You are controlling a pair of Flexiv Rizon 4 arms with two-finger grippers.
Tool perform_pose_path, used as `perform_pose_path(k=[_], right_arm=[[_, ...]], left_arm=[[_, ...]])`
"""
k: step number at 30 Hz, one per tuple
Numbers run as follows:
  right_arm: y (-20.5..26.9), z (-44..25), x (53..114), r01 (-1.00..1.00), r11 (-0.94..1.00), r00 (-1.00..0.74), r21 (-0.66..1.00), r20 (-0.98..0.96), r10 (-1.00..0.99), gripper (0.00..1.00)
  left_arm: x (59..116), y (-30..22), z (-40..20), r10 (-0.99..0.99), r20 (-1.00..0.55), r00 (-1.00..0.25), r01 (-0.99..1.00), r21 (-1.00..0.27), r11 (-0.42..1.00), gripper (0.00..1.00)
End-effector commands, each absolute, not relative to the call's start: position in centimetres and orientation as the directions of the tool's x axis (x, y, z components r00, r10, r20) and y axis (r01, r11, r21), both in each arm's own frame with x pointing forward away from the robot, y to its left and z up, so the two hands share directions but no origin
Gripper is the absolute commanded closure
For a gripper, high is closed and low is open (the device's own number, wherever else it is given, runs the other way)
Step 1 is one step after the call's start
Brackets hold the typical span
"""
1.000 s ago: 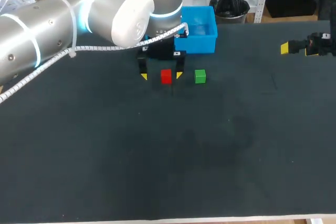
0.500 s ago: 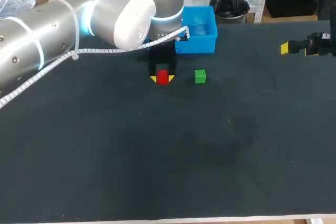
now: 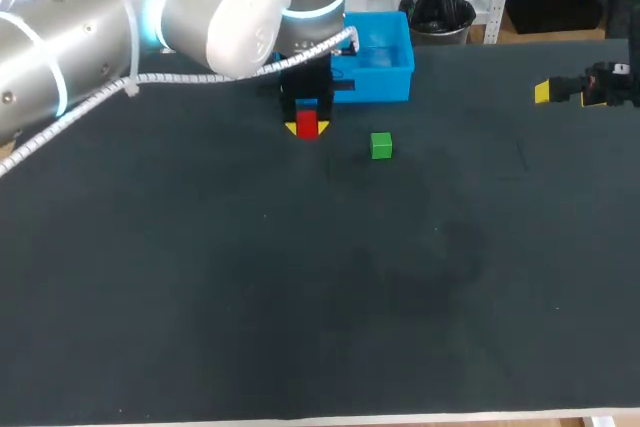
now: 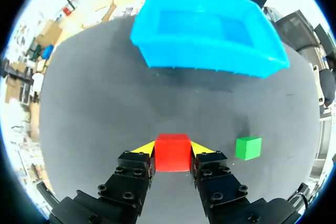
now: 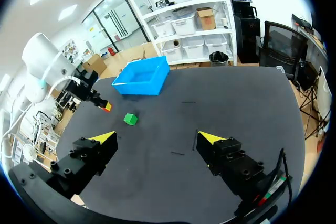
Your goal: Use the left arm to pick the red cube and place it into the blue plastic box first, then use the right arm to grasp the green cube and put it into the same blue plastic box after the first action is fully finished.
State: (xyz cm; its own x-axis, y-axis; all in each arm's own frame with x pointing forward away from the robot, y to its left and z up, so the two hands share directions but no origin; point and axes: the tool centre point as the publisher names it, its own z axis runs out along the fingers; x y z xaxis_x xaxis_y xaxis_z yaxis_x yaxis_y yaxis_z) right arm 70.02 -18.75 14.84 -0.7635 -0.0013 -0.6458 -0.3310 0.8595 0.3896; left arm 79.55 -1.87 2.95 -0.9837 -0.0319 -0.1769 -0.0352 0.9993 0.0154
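Over the dark table, the left gripper is pinching the small red cube, probably needing height to clear the blue plastic box.

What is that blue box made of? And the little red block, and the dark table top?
The blue box looks like thin moulded plastic: smooth, slightly shiny, with rounded corners. The red cube is plain, matte and sharp-edged; maybe painted wood or hard plastic, I cannot tell which. The table has a dark, dull covering with no glare, perhaps felt or a rubber mat.
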Motion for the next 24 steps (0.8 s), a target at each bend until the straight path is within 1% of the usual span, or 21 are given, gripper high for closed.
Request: perform_pose_path(k=[1,24], right_arm=[[-18.6,14.9,70.0,-0.326,0.863,-0.765,0.386,-0.644,-0.001,0.0],[-18.6,14.9,70.0,-0.326,0.863,-0.765,0.386,-0.644,-0.001,0.0]], left_arm=[[78.8,-1.0,4.3,-0.032,-0.199,-0.979,-0.031,-0.007,0.999,1.0],[84.6,-2.6,12.1,-0.088,-0.355,-0.931,-0.034,-0.157,0.987,1.0]])
